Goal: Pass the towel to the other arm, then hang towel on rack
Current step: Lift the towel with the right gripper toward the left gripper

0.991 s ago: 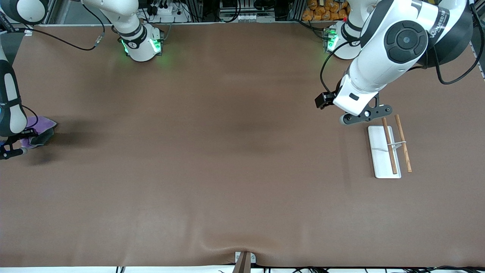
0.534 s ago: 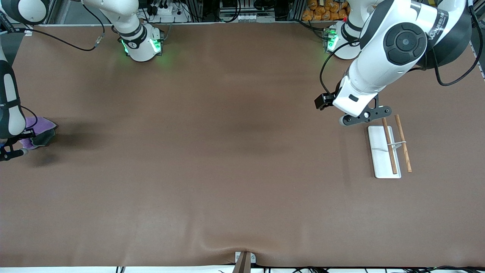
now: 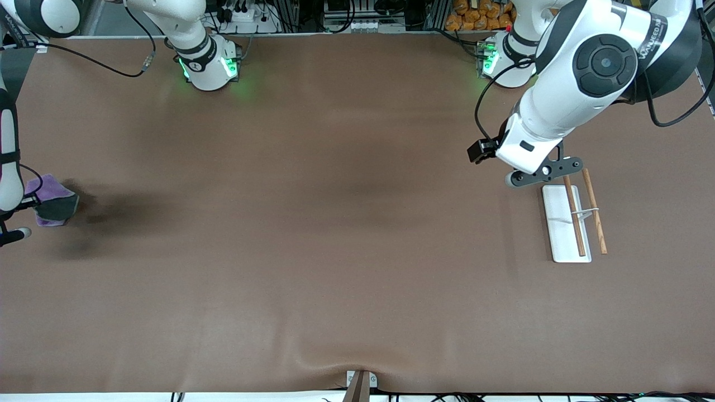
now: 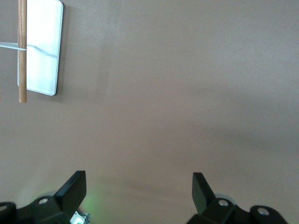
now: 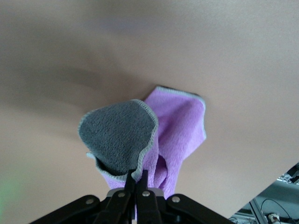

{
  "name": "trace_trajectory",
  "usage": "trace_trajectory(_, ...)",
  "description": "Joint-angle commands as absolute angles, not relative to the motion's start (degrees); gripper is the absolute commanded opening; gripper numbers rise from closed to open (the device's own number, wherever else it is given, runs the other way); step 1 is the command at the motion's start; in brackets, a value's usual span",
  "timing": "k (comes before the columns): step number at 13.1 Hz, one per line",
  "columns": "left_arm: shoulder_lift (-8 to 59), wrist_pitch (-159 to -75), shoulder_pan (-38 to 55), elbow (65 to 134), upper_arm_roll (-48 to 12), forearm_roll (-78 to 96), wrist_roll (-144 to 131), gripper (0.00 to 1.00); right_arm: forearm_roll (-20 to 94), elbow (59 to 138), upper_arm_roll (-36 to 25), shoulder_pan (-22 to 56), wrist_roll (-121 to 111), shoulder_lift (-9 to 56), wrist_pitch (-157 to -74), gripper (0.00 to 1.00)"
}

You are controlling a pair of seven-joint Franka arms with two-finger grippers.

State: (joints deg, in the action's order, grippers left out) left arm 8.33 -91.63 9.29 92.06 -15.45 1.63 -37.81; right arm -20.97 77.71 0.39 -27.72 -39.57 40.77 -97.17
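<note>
A purple towel (image 3: 51, 188) with a grey underside hangs bunched at the right arm's end of the table. My right gripper (image 3: 31, 204) is shut on it. In the right wrist view the fingers pinch the towel's (image 5: 177, 126) edge at the right gripper (image 5: 138, 175), and the cloth droops toward the table. The rack (image 3: 560, 223) stands at the left arm's end: a white base with two brown rods (image 3: 574, 215) and a thin crosspiece. My left gripper (image 3: 540, 172) hovers open over the table just by the rack's end nearest the bases. The left wrist view shows the left gripper (image 4: 139, 186) with nothing between its jaws, and the rack (image 4: 44, 46) off to one side.
Both arm bases with green lights (image 3: 209, 67) (image 3: 494, 58) stand along the table's edge farthest from the front camera, with cables near them. A small bracket (image 3: 360, 382) sits at the nearest edge. Brown table surface (image 3: 335, 223) stretches between towel and rack.
My right gripper has shut on the towel and drawn it up, bunching it and shifting it slightly toward the table's end. The left arm has edged a little toward the rack.
</note>
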Motion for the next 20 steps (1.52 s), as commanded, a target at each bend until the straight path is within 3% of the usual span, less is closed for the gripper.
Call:
trace_trajectory(1, 7.91, -91.58, 9.14, 91.58, -15.38, 1.23, -39.02, 1.00, -20.57, 74.01, 0.62, -25.76, -39.20, 40.43, -89.41, 0.00)
trace_trajectory(10, 7.82, -91.32, 8.88, 89.47, -14.94, -0.97, -38.94, 1.00, -7.84, 72.86, 0.79, -18.73, -23.39, 34.72, -69.54, 0.00)
trace_trajectory(20, 9.14, -93.94, 10.11, 89.47, -15.64, -0.79, -45.25, 1.00, 11.32, 72.86, 0.97, -11.53, 4.62, 29.54, -60.65, 0.00)
